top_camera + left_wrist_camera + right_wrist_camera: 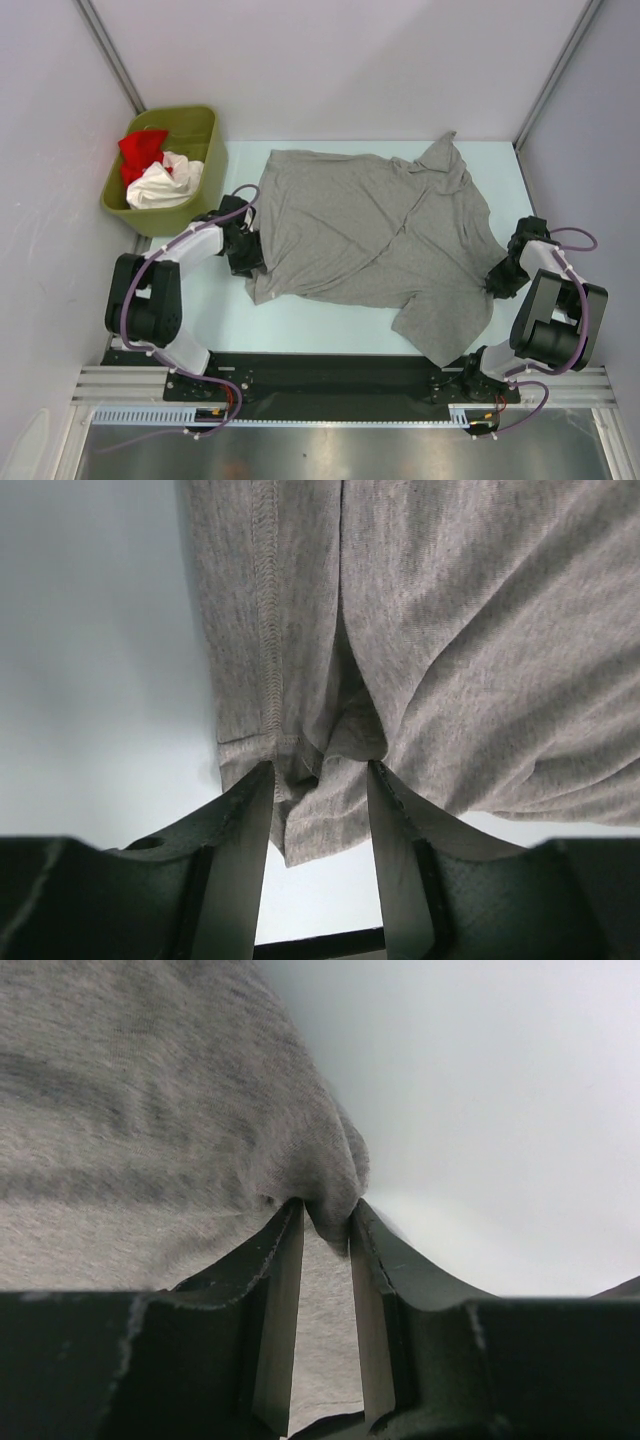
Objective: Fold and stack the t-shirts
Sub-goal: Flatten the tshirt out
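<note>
A large heather-grey t-shirt lies spread on the pale table, crumpled along its right side, one corner hanging toward the near edge. My left gripper is at its lower left edge. In the left wrist view the jaws stand partly open with a bunched piece of the stitched hem between the fingertips. My right gripper is at the shirt's right edge. In the right wrist view its jaws stand narrowly open, a fold of grey cloth hanging between the tips.
An olive-green bin stands at the back left, holding a red t-shirt and a white t-shirt. Grey walls close in the table at the back and both sides. A black rail runs along the near edge.
</note>
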Robot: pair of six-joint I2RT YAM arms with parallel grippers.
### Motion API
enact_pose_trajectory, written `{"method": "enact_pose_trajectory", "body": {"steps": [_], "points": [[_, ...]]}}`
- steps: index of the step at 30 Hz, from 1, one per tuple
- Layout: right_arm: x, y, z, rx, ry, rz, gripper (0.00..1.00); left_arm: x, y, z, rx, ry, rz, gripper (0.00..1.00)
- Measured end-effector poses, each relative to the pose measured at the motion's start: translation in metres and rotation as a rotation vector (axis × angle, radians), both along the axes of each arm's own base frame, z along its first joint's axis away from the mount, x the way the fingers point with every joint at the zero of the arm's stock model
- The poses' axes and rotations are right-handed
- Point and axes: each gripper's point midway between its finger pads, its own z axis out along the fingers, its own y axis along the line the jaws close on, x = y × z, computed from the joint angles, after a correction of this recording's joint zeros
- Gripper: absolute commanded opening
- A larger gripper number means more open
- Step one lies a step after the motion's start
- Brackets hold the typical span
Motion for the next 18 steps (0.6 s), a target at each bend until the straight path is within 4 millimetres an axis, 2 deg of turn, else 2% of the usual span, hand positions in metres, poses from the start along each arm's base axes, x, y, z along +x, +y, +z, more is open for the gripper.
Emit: {"method": "enact_pose_trajectory", "body": {"steps": [4,7,9,14,15,18], "points": [[0.0013,0.0003,0.0000,0.002,-0.006,0.001,0.30,0.0006,-0.0012,-0.0051,-0.003,0.010,-0.009,0.38],[0.0015,0.0007,0.0000,0.004,-0.007,0.003,0.30,0.0015,-0.0033,-0.0046,-0.014,0.006,-0.013,0.26],[0.0011,0.0009,-0.0003,0.005,-0.006,0.006,0.30,0.0024,-0.0040,-0.0046,-0.018,0.002,-0.014,0.25],[0.0003,0.0010,-0.0009,0.005,-0.003,0.009,0.30,-0.0006,-0.0043,-0.0075,-0.022,0.009,-0.015,0.32],[0.0002,0.0012,-0.0010,0.005,-0.003,0.009,0.30,-0.0007,-0.0047,-0.0076,-0.024,0.010,-0.016,0.31],[0.0002,0.0013,-0.0010,0.006,-0.003,0.010,0.30,-0.0023,-0.0065,-0.0080,-0.035,0.014,-0.019,0.20]]}}
